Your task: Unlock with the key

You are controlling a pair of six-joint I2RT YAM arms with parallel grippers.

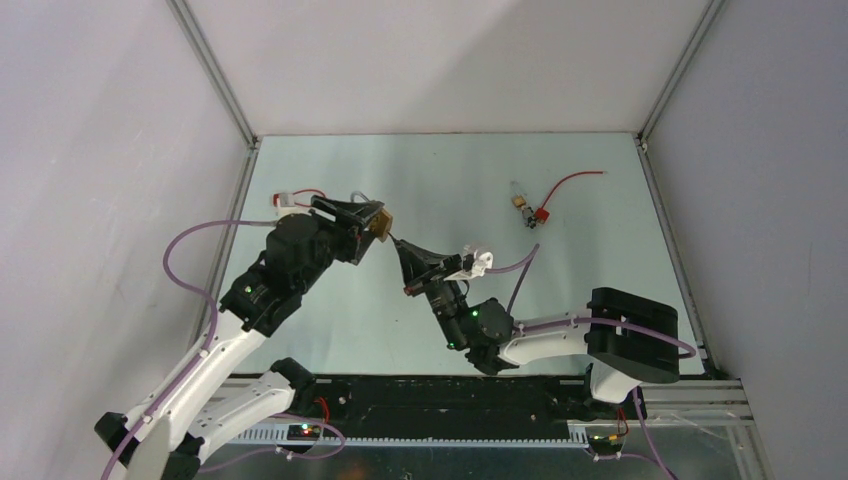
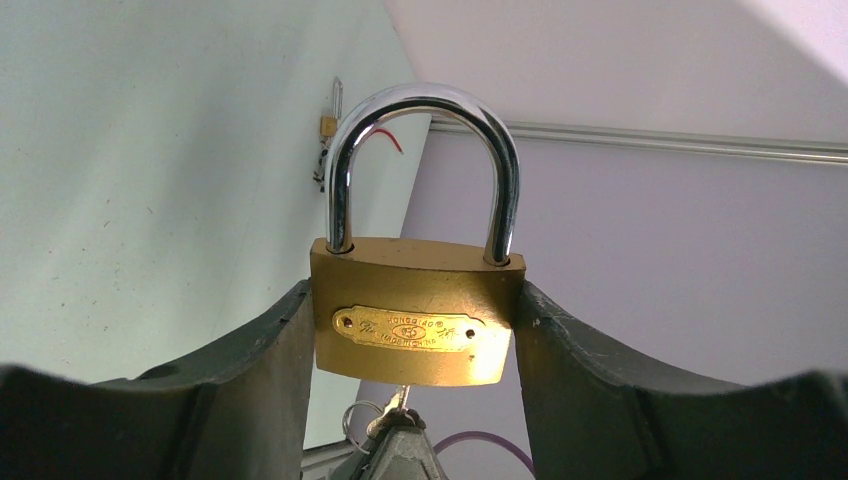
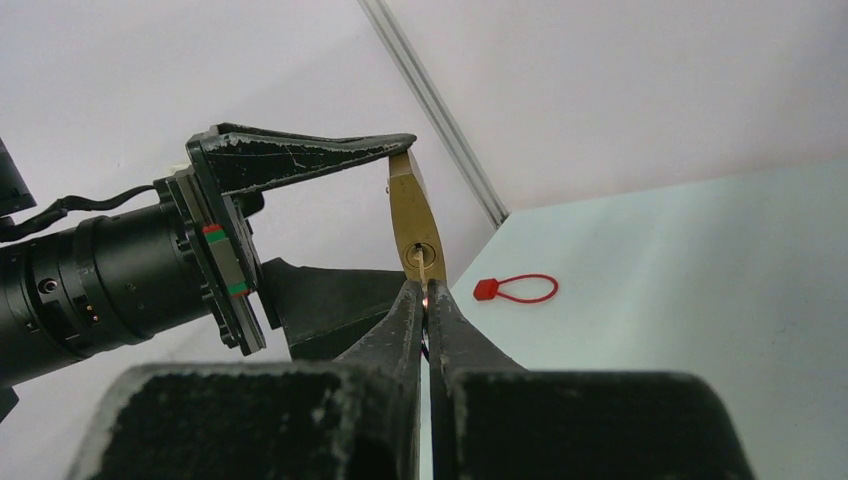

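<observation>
My left gripper (image 1: 374,222) is shut on the brass padlock (image 1: 380,224) and holds it in the air above the table. In the left wrist view the two fingers clamp the sides of the padlock body (image 2: 415,325). The silver shackle (image 2: 425,100) sits in the body at both legs. My right gripper (image 1: 401,247) is shut on the tiny silvery key (image 3: 426,272). The key's tip is in the keyhole on the padlock's underside (image 3: 415,215). The key (image 2: 403,398) also shows from the left wrist, with a small ring beside it, above the right gripper's tip (image 2: 400,445).
A second small brass padlock (image 1: 521,204) with a red tag (image 1: 543,213) and red wire lies at the back right. Another red tag (image 3: 515,289) with a wire loop lies on the table at the back left (image 1: 290,200). Grey walls enclose the table.
</observation>
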